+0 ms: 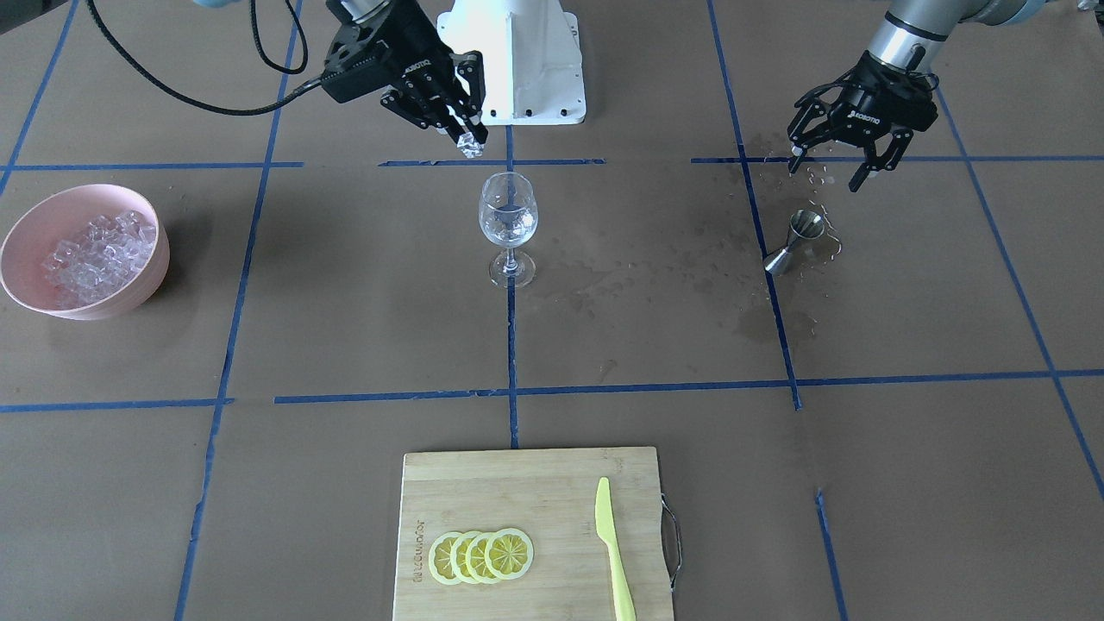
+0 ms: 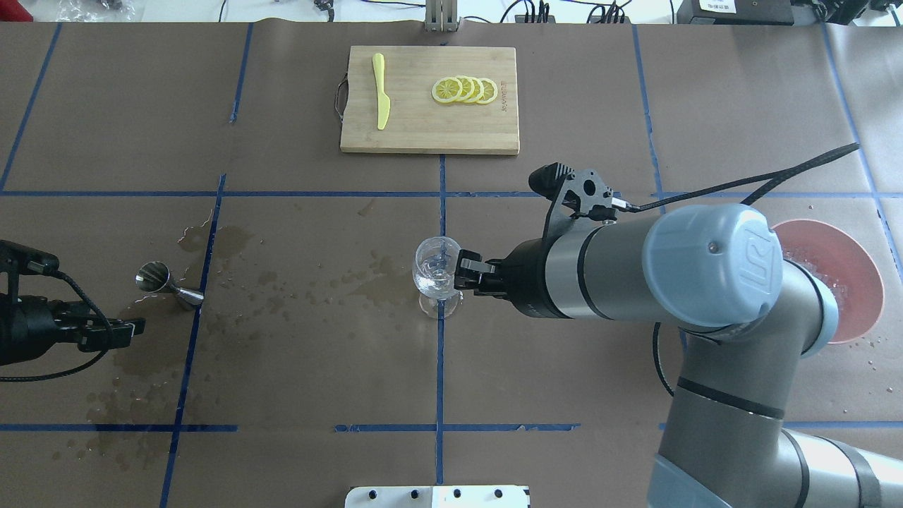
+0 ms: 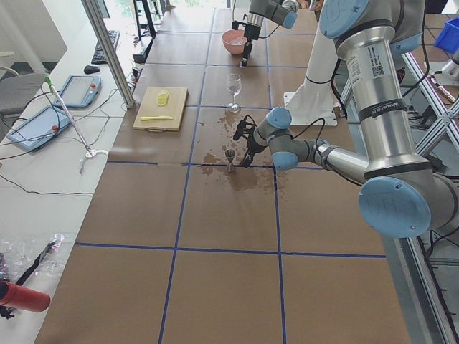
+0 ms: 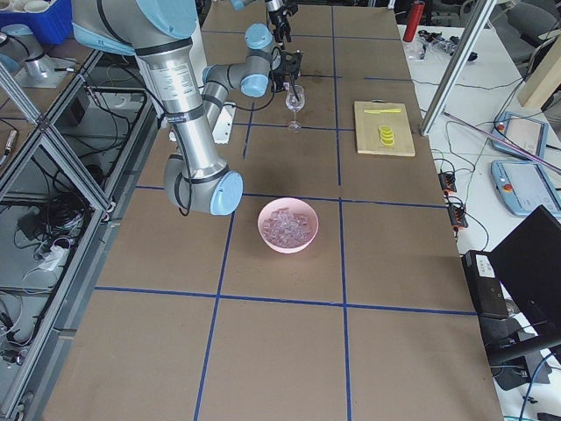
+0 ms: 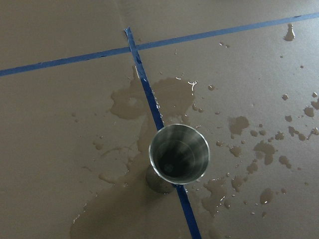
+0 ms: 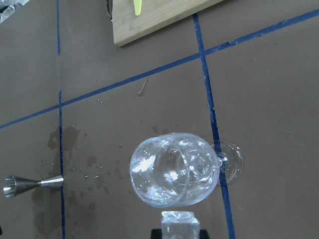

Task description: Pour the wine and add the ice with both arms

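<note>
Careful: my right gripper (image 1: 468, 135) pinches one ice cube (image 1: 472, 147) just short of the wine glass (image 1: 508, 216). If I release now, the cube could clip the rim and topple the glass. My left gripper (image 1: 826, 172) hangs spread and empty.

Front and overhead: high, facing each other across the surface (image 1: 604, 345). Side views: far off, from either end. Wrist views: close, looking down, left on jigger (image 5: 179, 154), right on glass (image 6: 174, 169).
</note>
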Action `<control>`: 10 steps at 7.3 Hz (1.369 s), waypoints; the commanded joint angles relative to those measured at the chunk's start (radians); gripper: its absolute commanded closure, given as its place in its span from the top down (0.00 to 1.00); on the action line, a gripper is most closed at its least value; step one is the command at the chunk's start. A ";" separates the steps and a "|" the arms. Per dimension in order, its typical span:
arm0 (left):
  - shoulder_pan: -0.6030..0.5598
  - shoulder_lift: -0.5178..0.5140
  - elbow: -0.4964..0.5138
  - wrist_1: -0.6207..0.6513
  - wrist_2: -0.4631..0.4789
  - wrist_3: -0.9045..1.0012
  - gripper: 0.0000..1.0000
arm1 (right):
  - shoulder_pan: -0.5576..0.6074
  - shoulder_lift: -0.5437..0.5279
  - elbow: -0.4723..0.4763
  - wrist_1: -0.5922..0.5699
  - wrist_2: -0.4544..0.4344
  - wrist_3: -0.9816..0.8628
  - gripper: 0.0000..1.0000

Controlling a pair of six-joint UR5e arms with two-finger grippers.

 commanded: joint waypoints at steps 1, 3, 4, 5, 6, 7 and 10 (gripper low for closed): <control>-0.019 0.002 0.001 0.008 -0.018 0.000 1.00 | -0.017 0.039 -0.033 -0.031 -0.017 0.000 0.00; -0.019 0.004 0.001 0.008 -0.015 0.001 1.00 | -0.015 0.076 -0.066 -0.031 -0.030 -0.005 0.00; -0.019 0.004 0.001 0.008 -0.013 0.001 1.00 | -0.015 0.081 -0.074 -0.031 -0.036 -0.006 0.00; -0.019 0.003 0.004 0.008 -0.012 0.001 1.00 | -0.015 0.081 -0.077 -0.031 -0.046 -0.011 0.00; -0.021 0.003 0.005 0.008 -0.012 0.001 1.00 | -0.015 0.081 -0.079 -0.030 -0.065 -0.013 0.00; -0.021 0.003 0.005 0.008 -0.012 0.001 1.00 | -0.012 0.082 -0.083 -0.028 -0.073 -0.016 0.00; -0.021 0.003 0.005 0.008 -0.012 0.001 1.00 | -0.009 0.084 -0.088 -0.028 -0.073 -0.016 0.00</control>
